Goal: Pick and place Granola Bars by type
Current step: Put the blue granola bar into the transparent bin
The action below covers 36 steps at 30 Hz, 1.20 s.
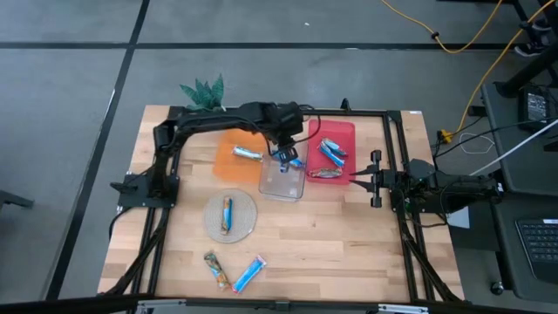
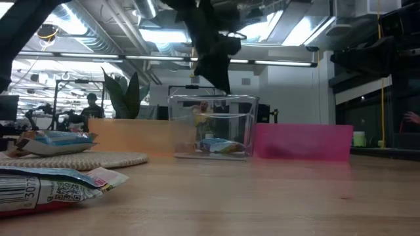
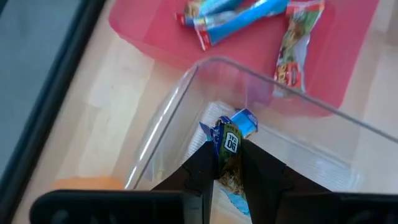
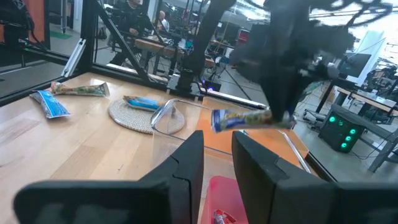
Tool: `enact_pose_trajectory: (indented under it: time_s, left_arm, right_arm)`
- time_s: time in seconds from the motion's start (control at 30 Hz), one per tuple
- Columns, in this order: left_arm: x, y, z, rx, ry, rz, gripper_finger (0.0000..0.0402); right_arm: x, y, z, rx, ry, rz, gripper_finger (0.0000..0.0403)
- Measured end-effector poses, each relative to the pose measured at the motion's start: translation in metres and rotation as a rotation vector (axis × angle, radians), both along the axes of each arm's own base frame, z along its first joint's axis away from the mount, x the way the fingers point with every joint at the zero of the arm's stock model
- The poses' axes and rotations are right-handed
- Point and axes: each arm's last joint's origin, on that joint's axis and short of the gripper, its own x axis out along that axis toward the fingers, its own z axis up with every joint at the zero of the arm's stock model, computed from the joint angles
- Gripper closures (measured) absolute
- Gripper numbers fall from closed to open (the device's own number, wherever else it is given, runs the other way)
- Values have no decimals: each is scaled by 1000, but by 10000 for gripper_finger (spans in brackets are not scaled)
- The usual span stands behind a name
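While my left gripper [image 1: 285,155] hangs over the clear square plastic tub [image 1: 282,179] at mid-table, I see its two dark fingers [image 3: 200,171] pinched tight on a blue, multicoloured wrapped granola bar [image 3: 229,140], the bar's end poking out over the tub's open top. Another blue-wrapped bar [image 2: 220,145] lies on the tub's floor. Just beside the tub on one side sits a flat orange tray [image 1: 237,155] with a single blue bar [image 1: 247,153]; on the other side a flat red tray [image 1: 334,150] carries two blue bars [image 1: 333,147] and a brown bar [image 1: 327,173]. Nearer the front edge I find a round woven mat [image 1: 230,215] with one bar [image 1: 227,214] on it, and beyond that two loose bars on the bare wood, one brown [image 1: 215,269] and one blue [image 1: 249,273], near each other. My right gripper [image 1: 376,179] waits raised at the right edge, just beside the red tray; its fingers stand close together with nothing between them. A black frame rail runs round the light wooden tabletop [image 1: 331,244], and a small green plant [image 1: 204,91] stands at its far edge. Beyond lies a workshop with ceiling strip lights; a person [image 2: 91,105] shows far off
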Motion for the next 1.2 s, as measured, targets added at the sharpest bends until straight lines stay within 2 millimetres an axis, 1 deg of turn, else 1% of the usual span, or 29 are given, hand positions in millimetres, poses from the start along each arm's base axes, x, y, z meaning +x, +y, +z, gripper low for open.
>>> enact_pose_trajectory:
  time_s: [0.13, 0.37, 0.53, 0.67, 0.83, 1.03, 1.2]
  left_arm:
    - [2, 1, -16, -6, 44, -14, 341]
    - [-4, -1, -46, -28, 112, -16, 341]
    - [-5, -2, -63, -26, 107, -15, 341]
    - [-5, -2, -68, -24, 101, -15, 341]
    - [-7, -3, -80, -26, 101, -15, 341]
    - [-11, -7, -91, -101, 109, -34, 341]
    - [-15, -9, -99, -118, 131, -45, 340]
  right_arm:
    - [0, 0, 0, 0, 0, 0, 315]
    - [0, 0, 0, 0, 0, 0, 315]
    - [0, 0, 0, 0, 0, 0, 315]
    - [0, 0, 0, 0, 0, 0, 315]
    - [0, 0, 0, 0, 0, 0, 315]
    - [0, 0, 0, 0, 0, 0, 315]
    - [0, 0, 0, 0, 0, 0, 315]
